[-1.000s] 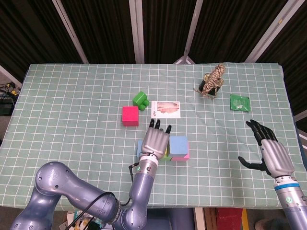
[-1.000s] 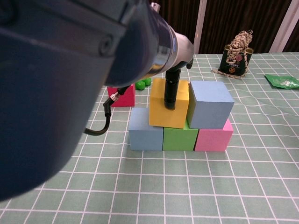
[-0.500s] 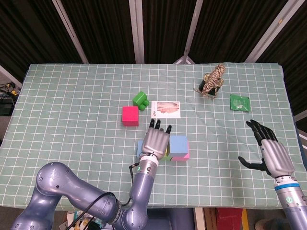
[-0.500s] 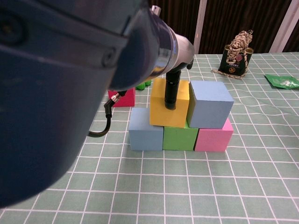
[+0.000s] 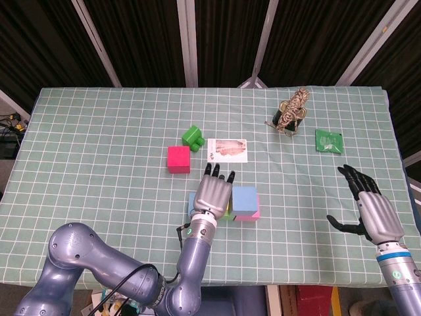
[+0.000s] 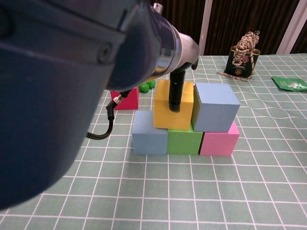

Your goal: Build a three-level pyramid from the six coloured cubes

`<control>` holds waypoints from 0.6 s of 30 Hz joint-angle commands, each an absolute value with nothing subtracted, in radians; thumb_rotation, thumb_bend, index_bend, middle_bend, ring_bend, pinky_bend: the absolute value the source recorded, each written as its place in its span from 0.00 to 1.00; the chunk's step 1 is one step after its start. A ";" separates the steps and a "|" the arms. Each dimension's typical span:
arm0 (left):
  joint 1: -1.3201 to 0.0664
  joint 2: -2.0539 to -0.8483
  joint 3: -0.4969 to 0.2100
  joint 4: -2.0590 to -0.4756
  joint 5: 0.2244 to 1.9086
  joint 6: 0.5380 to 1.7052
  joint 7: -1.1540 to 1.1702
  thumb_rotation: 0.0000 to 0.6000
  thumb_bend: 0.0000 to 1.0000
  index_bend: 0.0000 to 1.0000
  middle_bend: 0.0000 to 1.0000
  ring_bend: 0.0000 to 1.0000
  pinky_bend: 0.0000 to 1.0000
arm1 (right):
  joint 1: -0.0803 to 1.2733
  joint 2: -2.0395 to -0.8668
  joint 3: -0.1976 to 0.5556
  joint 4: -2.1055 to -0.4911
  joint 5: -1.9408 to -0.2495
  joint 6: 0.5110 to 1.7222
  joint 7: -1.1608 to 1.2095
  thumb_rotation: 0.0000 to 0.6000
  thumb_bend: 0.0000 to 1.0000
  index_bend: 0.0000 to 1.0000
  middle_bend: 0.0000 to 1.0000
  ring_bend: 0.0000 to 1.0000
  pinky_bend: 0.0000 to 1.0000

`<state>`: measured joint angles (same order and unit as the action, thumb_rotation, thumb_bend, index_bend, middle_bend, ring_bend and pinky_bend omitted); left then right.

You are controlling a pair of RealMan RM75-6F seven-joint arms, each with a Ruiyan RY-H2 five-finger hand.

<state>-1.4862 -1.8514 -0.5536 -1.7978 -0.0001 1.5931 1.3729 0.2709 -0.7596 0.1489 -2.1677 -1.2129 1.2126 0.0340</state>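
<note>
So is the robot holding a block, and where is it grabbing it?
The left hand holds the yellow cube, with one finger down its front face; the rest of the grip is hidden. The right hand holds nothing.

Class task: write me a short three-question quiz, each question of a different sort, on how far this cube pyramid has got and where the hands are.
1. True or false: the yellow cube sits on the second level beside a blue cube.
2. Which cube is not yet in the stack? A) green cube B) red cube C) pink cube
3. Fill in: the hand over the stack is the ___ hand.

Key: 1 true. 2 B; it lies apart on the table. 3 left; the right hand is off to the side, holding nothing.
</note>
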 commanded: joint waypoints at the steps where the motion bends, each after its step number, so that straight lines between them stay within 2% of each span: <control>1: -1.485 -1.851 -0.554 -1.800 0.000 1.594 1.373 1.00 0.30 0.02 0.25 0.00 0.04 | 0.271 -0.760 0.149 -2.167 -1.212 1.212 0.033 1.00 0.26 0.00 0.00 0.00 0.00; 14: -1.485 -1.843 -0.562 -1.818 -0.003 1.596 1.380 1.00 0.30 0.01 0.25 0.00 0.04 | 0.271 -0.765 0.148 -2.168 -1.214 1.215 0.028 1.00 0.26 0.00 0.00 0.00 0.00; 18: -1.484 -1.840 -0.564 -1.824 0.000 1.596 1.376 1.00 0.29 0.01 0.23 0.00 0.04 | 0.270 -0.764 0.149 -2.168 -1.213 1.215 0.030 1.00 0.26 0.00 0.00 0.00 0.00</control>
